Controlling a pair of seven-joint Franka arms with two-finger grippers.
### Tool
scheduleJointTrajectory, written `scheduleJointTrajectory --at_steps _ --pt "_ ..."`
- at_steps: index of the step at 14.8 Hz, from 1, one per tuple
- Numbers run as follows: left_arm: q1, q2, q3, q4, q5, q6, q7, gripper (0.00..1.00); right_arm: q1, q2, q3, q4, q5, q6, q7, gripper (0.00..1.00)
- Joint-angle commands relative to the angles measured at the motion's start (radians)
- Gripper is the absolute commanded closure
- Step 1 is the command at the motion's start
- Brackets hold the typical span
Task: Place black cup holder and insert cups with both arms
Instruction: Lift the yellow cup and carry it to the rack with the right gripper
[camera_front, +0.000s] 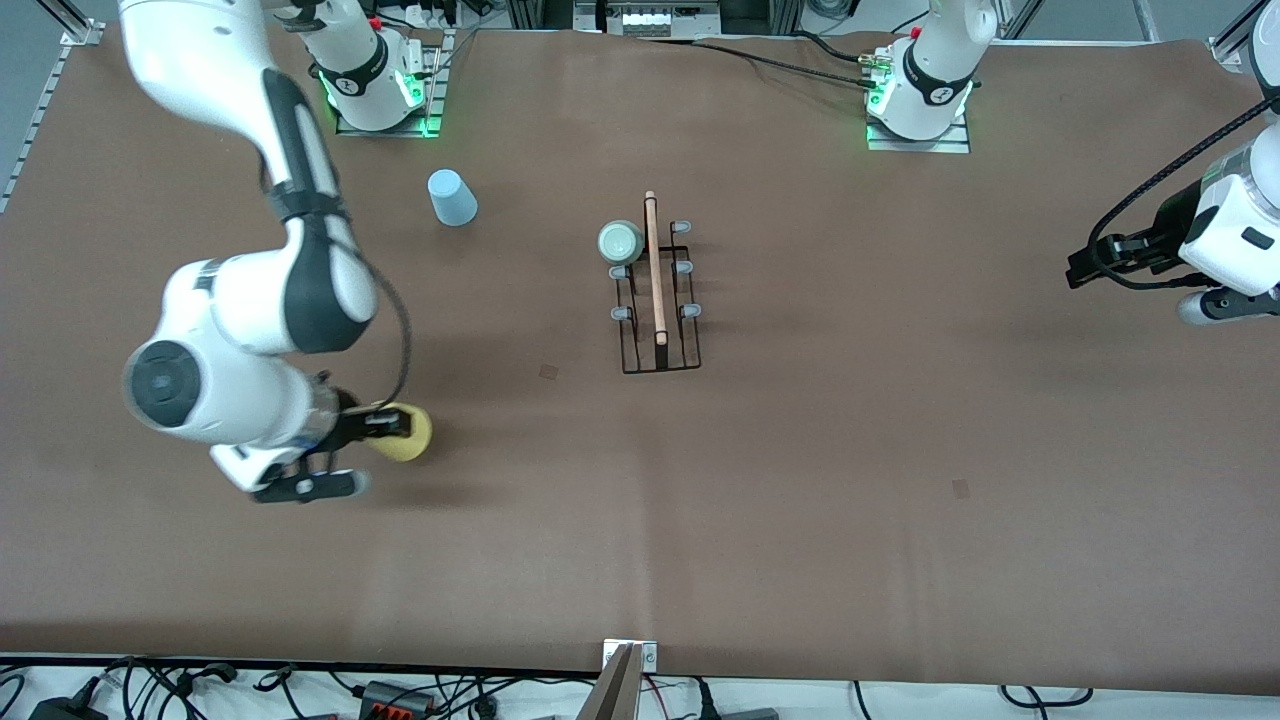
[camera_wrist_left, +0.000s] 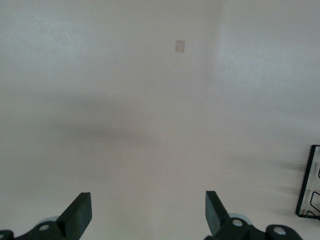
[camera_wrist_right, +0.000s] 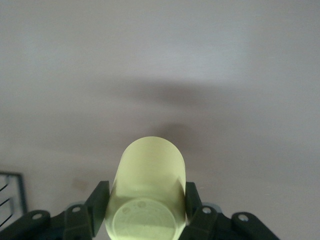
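The black cup holder (camera_front: 657, 300) stands mid-tabletop (camera_front: 850, 450) with the pale green cup (camera_front: 620, 241) already on a peg at the end nearest the robots' bases. The light blue cup (camera_front: 452, 197) sits upside down on the tabletop toward the right arm's end.

The right hand (camera_wrist_right: 146, 212) pinches the yellow cup (camera_wrist_right: 149, 190) by its sides near the base, over the tabletop at the right arm's end. The left hand (camera_wrist_left: 148, 215) hangs spread and empty over the left arm's end, waiting.

The main risk, as I judge it, is the smooth tapered cup slipping or tilting in the pinch during the carry. A poorly aligned rim could also catch a grey-tipped peg (camera_front: 621, 313) and shove the light wire holder.
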Motion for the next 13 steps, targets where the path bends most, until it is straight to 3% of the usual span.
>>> scheduleJointTrajectory --at_steps 1,13 --pt "0.006 -0.007 0.000 0.003 -0.015 -0.014 0.026 0.00 0.076 -0.008 0.000 0.072 0.015 -0.058 -0.011 0.61" --pt "0.020 0.003 0.000 0.012 -0.024 -0.011 0.029 0.00 0.341 -0.009 0.000 0.086 0.015 -0.052 0.248 0.61"
